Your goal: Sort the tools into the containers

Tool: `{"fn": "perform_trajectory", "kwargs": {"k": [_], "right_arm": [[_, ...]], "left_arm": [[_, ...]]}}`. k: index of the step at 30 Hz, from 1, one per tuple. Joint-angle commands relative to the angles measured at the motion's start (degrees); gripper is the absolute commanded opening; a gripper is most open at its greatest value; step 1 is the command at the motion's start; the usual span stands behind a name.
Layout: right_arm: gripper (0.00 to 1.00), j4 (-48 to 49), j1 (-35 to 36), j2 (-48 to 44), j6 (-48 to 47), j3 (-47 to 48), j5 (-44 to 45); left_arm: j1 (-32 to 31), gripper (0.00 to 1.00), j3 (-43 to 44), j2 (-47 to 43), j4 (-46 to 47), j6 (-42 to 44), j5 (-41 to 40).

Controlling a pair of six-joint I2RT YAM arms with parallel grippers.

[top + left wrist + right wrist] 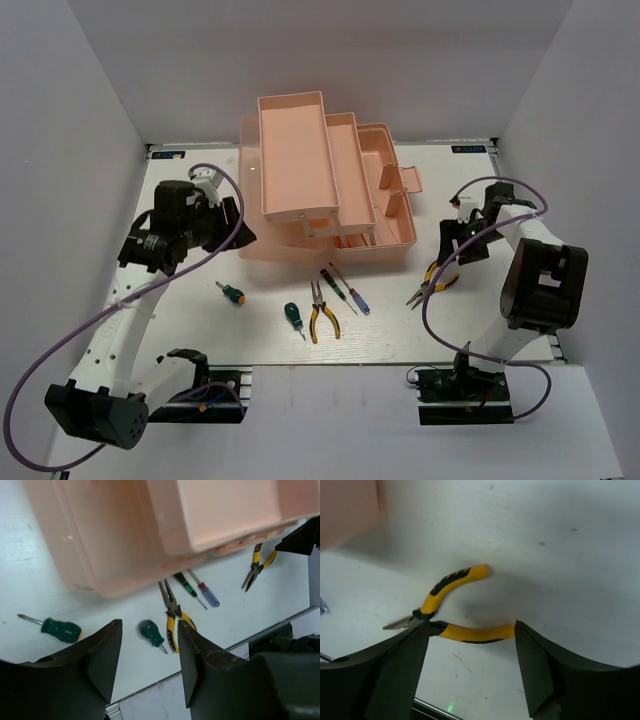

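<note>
Here, translucent plastic toolbox [300, 150], curved yellow-handled pliers [455, 577], black right pincer [471, 629]

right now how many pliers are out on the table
2. One pliers lies in front of the toolbox, beside the green-handled screwdriver; the second pliers lies right of its front corner. The toolbox's lower trays could hide more.

Toolbox [300, 150]: translucent salmon plastic, smooth, slightly glossy.
Beside it, pliers [451, 582]: yellow-black rubbery grips, dull metal nose; table [390, 330] matt white.
</note>
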Motion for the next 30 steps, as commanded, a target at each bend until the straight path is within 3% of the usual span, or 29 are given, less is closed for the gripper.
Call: {"fn": "perform_trajectory", "kwargs": {"k": [1,4,6,7,10,15,21,25,26,28,29,30], "right_arm": [[0.76,-4.49,-0.15,-4.44,-9.11,-2.81,-5.54],[0.78,-2.04,-0.24,-7.78,-22.36,-6.78,-9.06],[0.79,-3.61,-0.41,-8.84,-31.53,-9.07,-10.56],[0.79,-5.10,-0.33,-9.28,-41.30,-9.51,-11.00],[0.79,-8.09,-0.50,-8.67,-53.55,-10.66,-11.45],[0.78,-8.72,-0.68,-7.35,-63.98,-13.11,-10.31],[0.70,-1.34,-0.24,-6.65,-68.12,-18.64,-7.49],[0.54,1.83,-0.24,-8.40,-70.93,-23.73,-6.18],[0.42,2.53,-0.41,-9.19,-72.24,-25.14,-5.65],[0.28,2.53,-0.59,-10.16,-74.36,-26.73,-5.12],[0.13,2.10,-0.68,-11.38,-74.71,-27.52,-4.42],[0.07,1.49,-0.85,-11.74,-75.32,-27.62,-4.33]], "left_arm": [[-1.19,0.59,-5.87,-3.44,-2.88,-0.35,1.36],[-2.42,0.59,-10.53,-6.26,-2.88,-1.93,1.98],[-2.42,0.59,-12.65,-7.31,-2.18,-2.46,1.98],[-3.03,0.59,-12.66,-7.32,-1.65,-2.47,1.98],[-4.18,0.59,-13.28,-7.32,-1.65,-2.47,1.98],[-6.20,0.59,-15.12,-6.09,0.02,-2.47,1.98],[-10.68,0.59,-16.18,-3.72,2.30,-6.15,0.14],[-14.98,0.59,-16.18,0.58,3.45,-7.65,-1.19],[-16.04,0.59,-16.18,1.72,4.32,-8.43,-2.06],[-19.64,0.59,-16.18,4.36,5.21,-9.06,-3.64],[-21.04,0.59,-14.87,7.33,5.82,-9.58,-5.39],[-23.93,0.59,-14.16,8.93,5.82,-9.58,-6.36]]}}
